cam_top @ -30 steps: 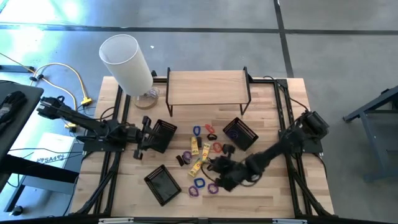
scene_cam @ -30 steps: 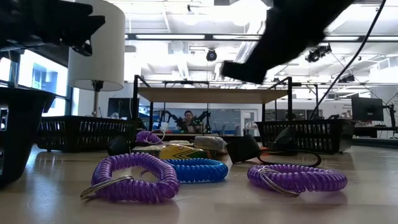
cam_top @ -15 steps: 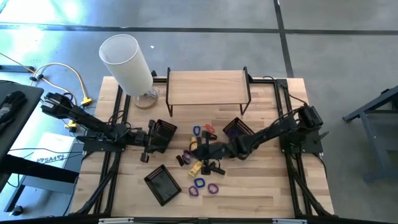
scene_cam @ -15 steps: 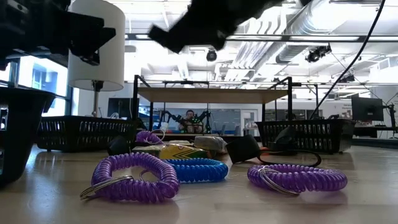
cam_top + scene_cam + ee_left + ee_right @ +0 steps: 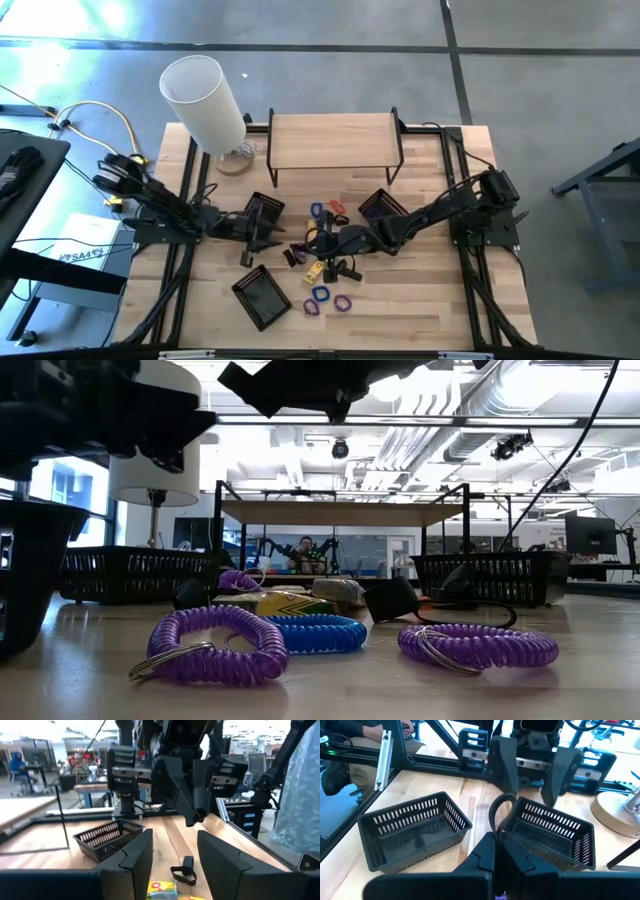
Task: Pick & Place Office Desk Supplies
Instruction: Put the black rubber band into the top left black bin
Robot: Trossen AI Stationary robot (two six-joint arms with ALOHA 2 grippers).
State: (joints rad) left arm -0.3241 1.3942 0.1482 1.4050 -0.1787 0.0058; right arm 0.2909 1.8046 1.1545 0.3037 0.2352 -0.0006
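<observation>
Right gripper pinching a black loop above the supplies; left gripper spread beside a basket.

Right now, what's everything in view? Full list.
Coil bands: at least five, purple, blue, red, scattered mid-table.
Yellow packets: at least two, mid-table pile.
Black clips: at least two, on the table by the pile.
Baskets: three, black, left of pile, right of pile, front.
Shelf riser: one, wood on black frame, back of table.
Lamp: one, white, back-left corner.
People: at least two, around the room.
Left claw: open, by the left basket.
Right claw: shut on a black loop, above the pile.
</observation>
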